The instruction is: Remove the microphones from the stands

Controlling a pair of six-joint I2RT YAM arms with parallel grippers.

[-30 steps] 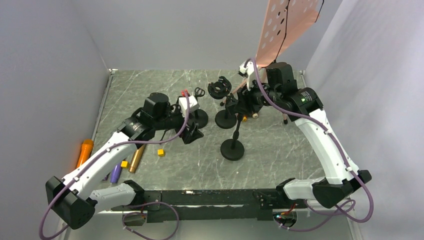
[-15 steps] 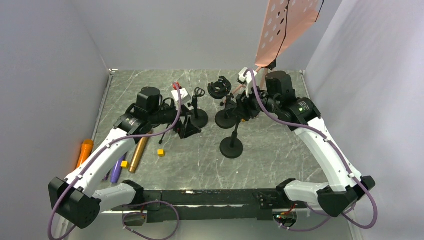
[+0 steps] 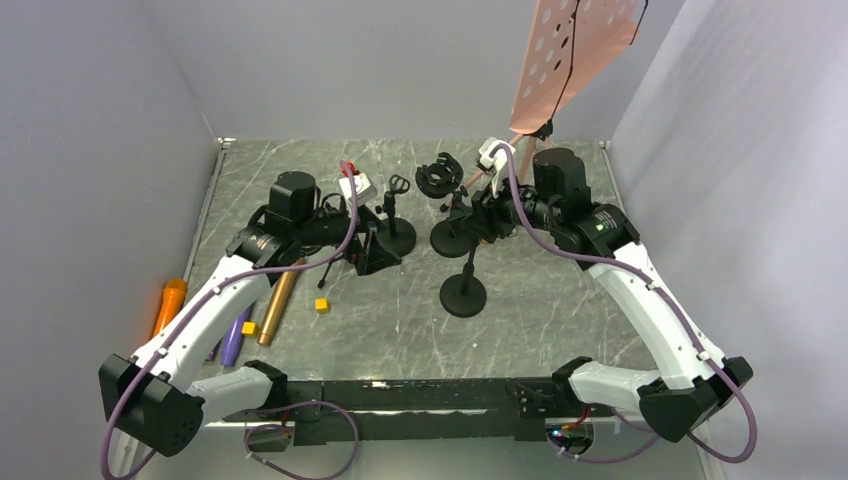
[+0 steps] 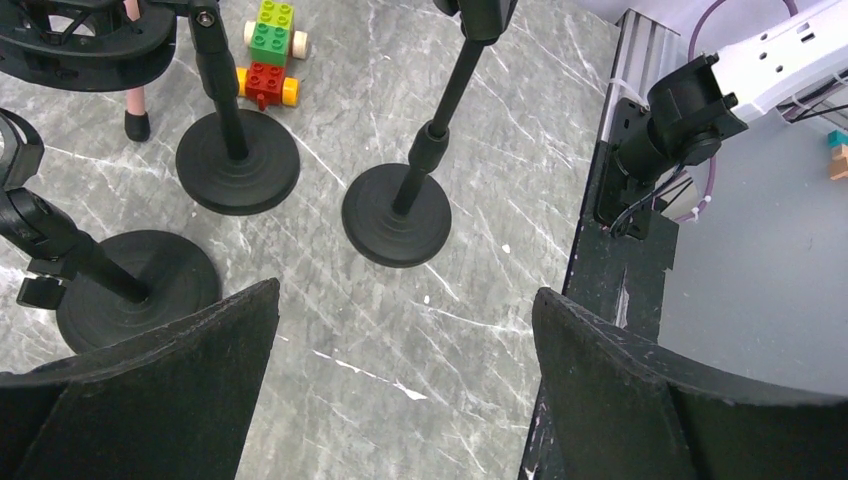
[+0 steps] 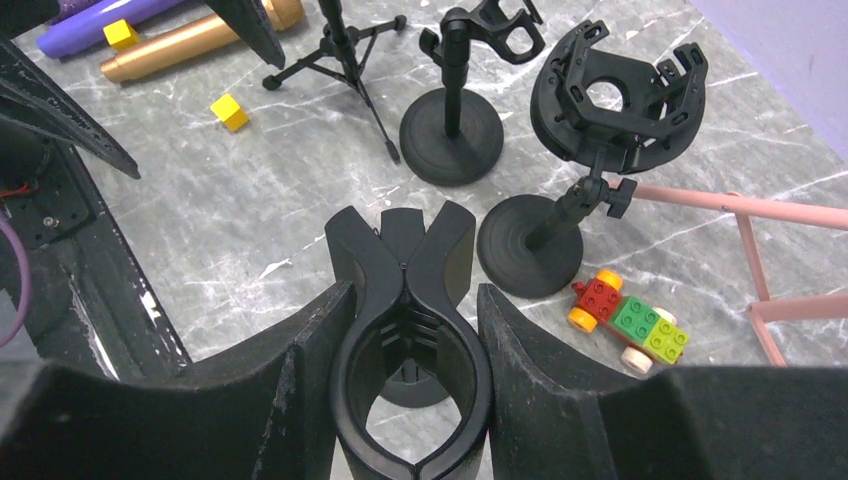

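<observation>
Microphone (image 3: 275, 305), judged already removed, was seen lying on the worktop (image 3: 560, 300) at the left, the stand's empty clip (image 5: 405, 300) was clasped by the right jaws, and the left jaws were spread empty.

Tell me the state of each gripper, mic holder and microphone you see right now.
left gripper: open, empty.
right gripper: shut on the mic clip.
mic clip: empty, no microphone in it.
shock mount: empty, tilted.
gold microphone: lying down, not mounted.
purple microphone: lying down, not mounted.
orange microphone: lying down, not mounted.
</observation>
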